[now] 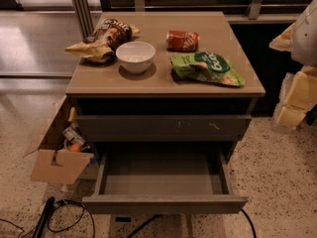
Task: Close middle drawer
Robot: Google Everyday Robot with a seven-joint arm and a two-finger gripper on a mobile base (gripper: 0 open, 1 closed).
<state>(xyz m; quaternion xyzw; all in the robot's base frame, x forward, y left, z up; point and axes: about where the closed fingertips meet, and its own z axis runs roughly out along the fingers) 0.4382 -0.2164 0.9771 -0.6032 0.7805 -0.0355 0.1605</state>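
Observation:
The middle drawer (163,180) of the grey-brown cabinet is pulled far out toward me, and its bare grey inside shows. Its plain flat front (166,205) is at the bottom of the view. Above it is the drawer front with small pale scratch marks (163,128), which stands out only a little. My gripper (294,100) shows as pale, yellowish parts at the right edge. It is to the right of the cabinet, well above the level of the top, and apart from the drawer. The lowest drawer is hidden.
On the cabinet top (237,86) are a brown snack bag (101,38), a white bowl (135,56), a red can on its side (182,40) and a green bag (208,68). An open cardboard box (57,157) stands at the left on the floor. Black cables (64,214) lie at the bottom left.

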